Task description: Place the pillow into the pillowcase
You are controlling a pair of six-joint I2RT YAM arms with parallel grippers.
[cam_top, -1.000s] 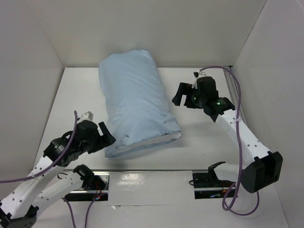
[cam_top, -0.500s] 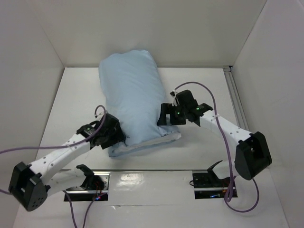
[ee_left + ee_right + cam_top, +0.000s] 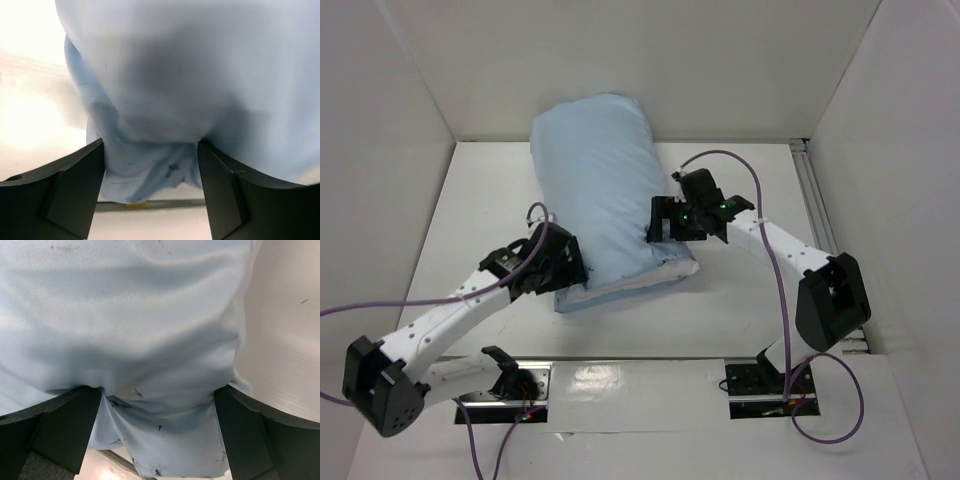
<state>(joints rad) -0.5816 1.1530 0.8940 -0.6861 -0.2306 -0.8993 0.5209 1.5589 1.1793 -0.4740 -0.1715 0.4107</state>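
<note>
Both arms have swung in over the last second, and the bundle looks nudged a bit toward the back wall. Left gripper (image 3: 565, 268) is at the near left corner of the pillowcase (image 3: 605, 190), and right gripper (image 3: 660, 222) is against its right side close to the open end. Both have their jaws spread wide, with blue cloth bulging between the fingers (image 3: 65, 190) rather than pinched. The pillow (image 3: 640, 283) sits stuffed inside the case on the table (image 3: 750, 300), just a pale strip peeking along the near edge.
</note>
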